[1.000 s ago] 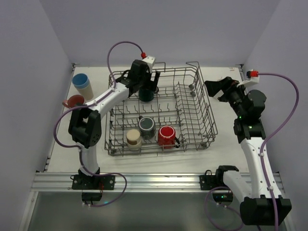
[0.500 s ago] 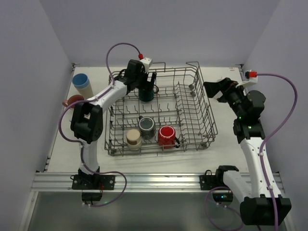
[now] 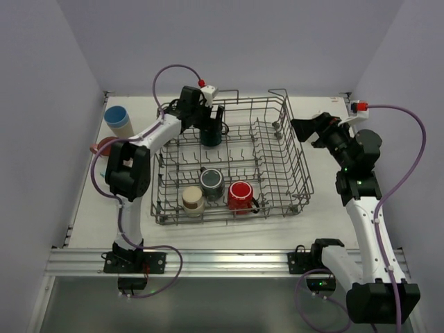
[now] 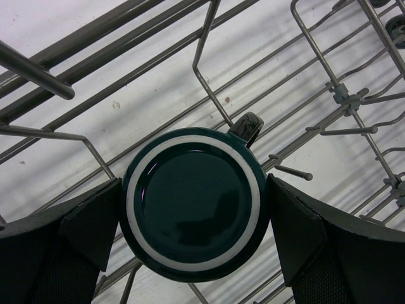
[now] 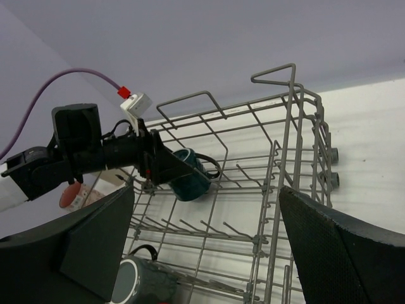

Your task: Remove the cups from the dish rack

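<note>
Left wrist view puts our left end effector, fingers apart, straddling the teal mug at the dish rack's eleven o'clock corner. Next we should close, then lift, while the right end effector hangs open at three o'clock.

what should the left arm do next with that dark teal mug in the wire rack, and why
Probably close the left gripper now: its open fingers flank the glossy dark teal handled mug on both sides, so a squeeze should secure it for lifting.
</note>
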